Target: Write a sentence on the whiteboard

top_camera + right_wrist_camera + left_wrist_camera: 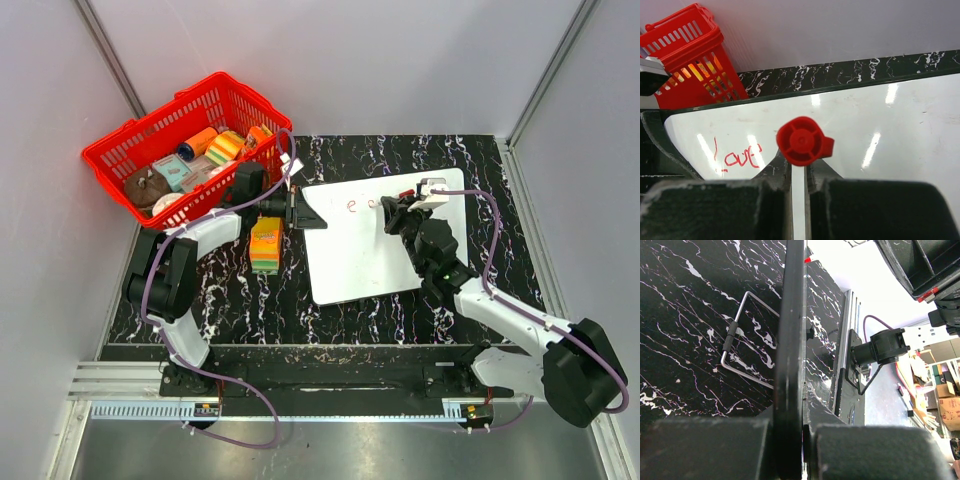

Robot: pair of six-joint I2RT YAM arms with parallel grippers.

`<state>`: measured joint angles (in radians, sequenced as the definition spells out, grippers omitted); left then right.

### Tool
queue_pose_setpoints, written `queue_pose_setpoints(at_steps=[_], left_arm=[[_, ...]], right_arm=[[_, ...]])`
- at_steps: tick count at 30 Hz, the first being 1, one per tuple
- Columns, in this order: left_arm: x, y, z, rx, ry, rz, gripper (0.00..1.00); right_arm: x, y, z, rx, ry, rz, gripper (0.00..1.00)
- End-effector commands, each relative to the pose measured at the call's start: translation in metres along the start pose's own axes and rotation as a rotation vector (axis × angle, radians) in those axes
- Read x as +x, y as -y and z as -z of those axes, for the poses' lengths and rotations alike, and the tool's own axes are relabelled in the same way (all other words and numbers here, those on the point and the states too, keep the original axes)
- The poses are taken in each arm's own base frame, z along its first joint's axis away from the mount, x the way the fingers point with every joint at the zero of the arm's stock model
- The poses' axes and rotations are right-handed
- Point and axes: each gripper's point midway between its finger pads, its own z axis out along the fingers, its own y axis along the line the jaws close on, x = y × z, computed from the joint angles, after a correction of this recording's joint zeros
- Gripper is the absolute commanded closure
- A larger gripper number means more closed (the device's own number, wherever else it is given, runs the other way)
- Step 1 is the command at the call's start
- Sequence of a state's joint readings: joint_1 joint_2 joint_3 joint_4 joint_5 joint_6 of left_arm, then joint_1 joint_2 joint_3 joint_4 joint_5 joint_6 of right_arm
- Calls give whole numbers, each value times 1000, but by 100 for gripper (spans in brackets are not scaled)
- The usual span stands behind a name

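Right gripper [800,167] clamped slim red-ended pen [801,141] over large flat white whiteboard [880,150] | left gripper [298,212] pinched its rim | risk was pen slipping, smearing unfinished red handwritten sentence [740,156].

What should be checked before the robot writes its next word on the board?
1. Right claw grips the marker: ok.
2. Left claw clamps the whiteboard edge: ok.
3. The sentence is finished: not ok, only "Love" shows.
4. Blank board to the right of that word: ok.
5. Marker tip touching the board: cannot tell.
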<state>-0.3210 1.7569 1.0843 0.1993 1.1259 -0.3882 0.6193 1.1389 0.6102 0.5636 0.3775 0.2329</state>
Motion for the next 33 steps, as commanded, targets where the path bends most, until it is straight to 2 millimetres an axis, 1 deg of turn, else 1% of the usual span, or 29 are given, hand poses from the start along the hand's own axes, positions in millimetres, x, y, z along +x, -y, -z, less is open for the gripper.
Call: queue_pose_setpoints(at_steps=[1, 5, 19, 25, 33], left_arm=[[-5, -36, -7, -146, 20, -205, 100], [-4, -36, -8, -145, 18, -205, 100], [-3, -37, -8, -149, 17, -205, 100], [-3, -36, -8, -148, 15, -207, 100], [-3, -36, -10, -146, 11, -206, 100]], right_arm=[[-2, 12, 2, 63, -3, 10, 100], [-7, 14, 0, 77, 13, 10, 100], [-28, 6, -11, 82, 61, -7, 100], [-28, 7, -13, 87, 57, 0, 100], [-17, 7, -10, 76, 23, 7, 100]])
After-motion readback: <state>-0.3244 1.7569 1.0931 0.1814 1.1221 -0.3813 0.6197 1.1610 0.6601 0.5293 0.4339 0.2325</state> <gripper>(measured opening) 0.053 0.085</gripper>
